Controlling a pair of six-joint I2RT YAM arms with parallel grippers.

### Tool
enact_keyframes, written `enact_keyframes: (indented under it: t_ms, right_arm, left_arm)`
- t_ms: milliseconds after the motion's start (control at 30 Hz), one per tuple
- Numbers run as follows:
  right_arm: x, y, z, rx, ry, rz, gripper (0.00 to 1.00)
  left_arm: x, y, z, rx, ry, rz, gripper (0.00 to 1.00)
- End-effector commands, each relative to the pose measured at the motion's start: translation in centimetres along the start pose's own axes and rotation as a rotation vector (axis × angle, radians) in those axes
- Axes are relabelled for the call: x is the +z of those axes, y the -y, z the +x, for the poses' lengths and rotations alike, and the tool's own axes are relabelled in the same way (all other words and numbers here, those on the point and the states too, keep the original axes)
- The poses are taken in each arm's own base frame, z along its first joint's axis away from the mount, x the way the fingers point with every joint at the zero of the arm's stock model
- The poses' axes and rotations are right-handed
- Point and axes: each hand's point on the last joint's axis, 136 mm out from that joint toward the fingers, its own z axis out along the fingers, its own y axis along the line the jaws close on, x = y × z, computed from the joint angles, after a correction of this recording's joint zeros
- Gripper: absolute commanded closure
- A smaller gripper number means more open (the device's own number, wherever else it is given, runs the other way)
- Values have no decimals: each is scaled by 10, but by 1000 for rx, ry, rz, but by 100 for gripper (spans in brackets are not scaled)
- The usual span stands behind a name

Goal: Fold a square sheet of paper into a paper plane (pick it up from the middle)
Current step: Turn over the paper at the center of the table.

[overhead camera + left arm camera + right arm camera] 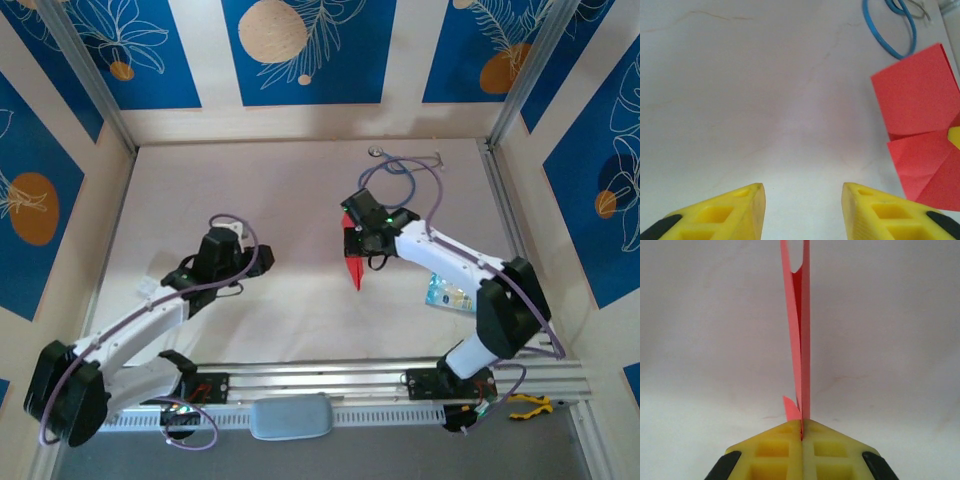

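The folded red paper (801, 340) was pinched edge-on by the right gripper (801, 432), jaws clamped tight on it. The left gripper (802, 195) was seen with jaws apart over the white table (740, 100).

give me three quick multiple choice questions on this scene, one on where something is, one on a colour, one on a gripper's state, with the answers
1. Where does the stethoscope lie?
A. at the far side of the table, beyond the right gripper
B. at the near edge by the arm bases
C. on top of the paper

2. What colour is the folded paper?
A. green
B. red
C. white

3. How is the right gripper?
A. open and empty
B. shut on the folded paper
C. open around the stethoscope

Answers:
1 A, the top view shows it farther back than the right gripper.
2 B, it is bright red in all three views.
3 B, the right wrist view shows the fingers pressed together with the paper's edge pinched between them.
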Motion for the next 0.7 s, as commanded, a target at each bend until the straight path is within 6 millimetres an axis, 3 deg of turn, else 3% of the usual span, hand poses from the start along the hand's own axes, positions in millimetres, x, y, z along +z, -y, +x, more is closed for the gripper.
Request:
enact_keyframes:
  t_ms: [0, 300, 500, 667]
  right_arm:
    - [-2, 31, 13, -160, -43, 313, 96]
    - [29, -42, 24, -336, -95, 343, 92]
    - [42, -90, 36, -387, -129, 254, 90]
    - [45, -114, 41, -401, -146, 198, 89]
  left_arm:
    - [-16, -28, -3, -54, 58, -106, 53]
    - [-55, -54, -6, -67, 151, -208, 46]
    - [-59, -62, 0, -82, 145, -230, 45]
    - [-59, -61, -1, -85, 142, -227, 45]
